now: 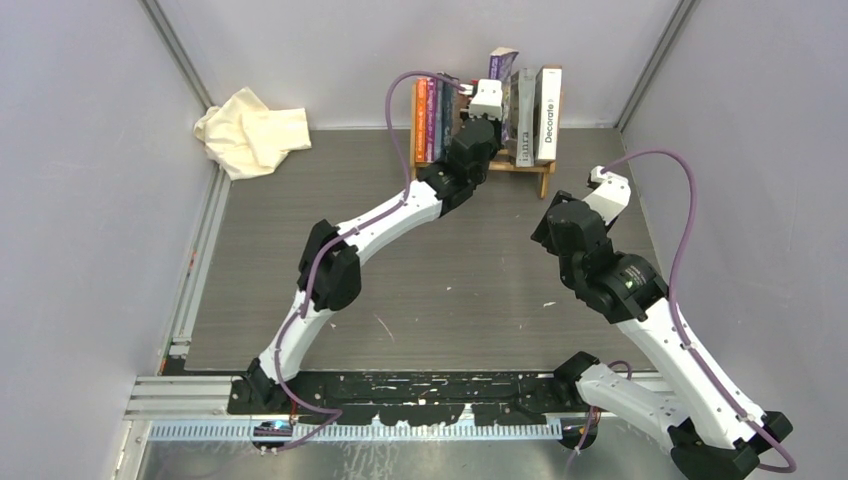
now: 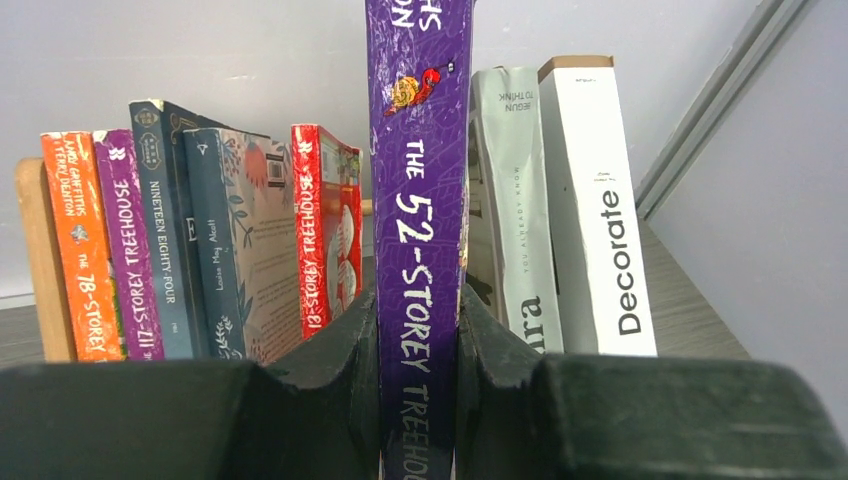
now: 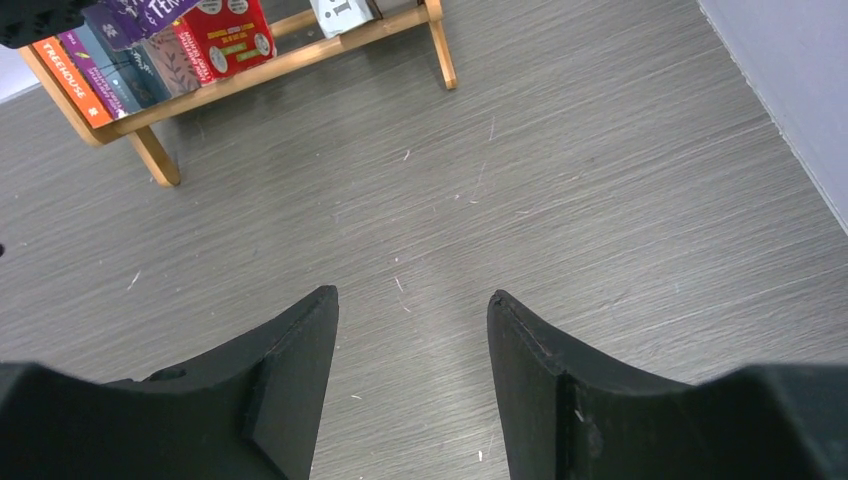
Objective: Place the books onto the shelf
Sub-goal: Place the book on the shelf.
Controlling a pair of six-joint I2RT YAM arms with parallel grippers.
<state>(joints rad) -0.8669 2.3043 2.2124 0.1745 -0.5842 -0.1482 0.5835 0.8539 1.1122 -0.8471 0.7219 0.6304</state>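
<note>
Left gripper (image 2: 418, 335) clamped on purple 52-Storey book (image 2: 420, 150), upright, at shelf (image 3: 300, 62) gap between red book (image 2: 325, 230) and grey book (image 2: 515, 200). Right gripper (image 3: 412, 310) spread apart, empty, over table (image 3: 600, 200).

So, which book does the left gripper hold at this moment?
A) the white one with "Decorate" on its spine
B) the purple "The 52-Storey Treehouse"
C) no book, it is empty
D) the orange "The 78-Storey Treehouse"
B: in the left wrist view, the left gripper is closed from both sides on the spine of the purple 52-Storey Treehouse book.
</note>
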